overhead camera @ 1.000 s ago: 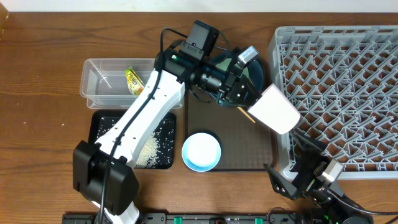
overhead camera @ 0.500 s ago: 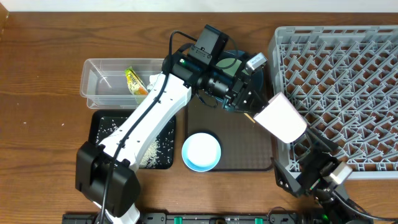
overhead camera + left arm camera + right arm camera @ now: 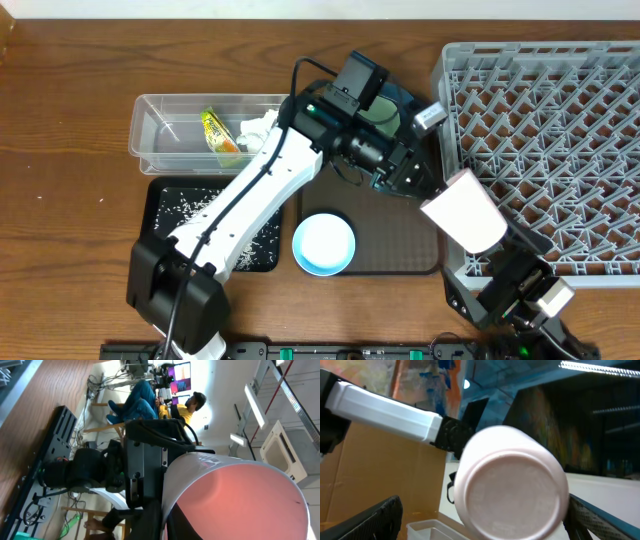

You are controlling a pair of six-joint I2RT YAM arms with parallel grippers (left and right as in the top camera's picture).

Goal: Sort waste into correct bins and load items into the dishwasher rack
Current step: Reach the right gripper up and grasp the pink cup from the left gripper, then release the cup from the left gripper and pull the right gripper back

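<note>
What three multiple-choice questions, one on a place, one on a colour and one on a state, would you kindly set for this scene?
1. Where does the snack wrapper lie?
A. In the clear tub
B. In the black tray
C. In the grey rack

2. What colour is the cup held by the left tool?
A. Dark blue
B. Mint
C. Pink

3. How does the right tool stand?
A. Shut on a chopstick
B. Open, gripping nothing
C. Shut on the bowl

Answers:
1. A: the snack wrapper lies inside the clear tub.
2. C: the cup in the left tool is pale pink inside and out.
3. B: the right tool has its fingers spread wide, with the cup's base between them, not gripped.
</note>
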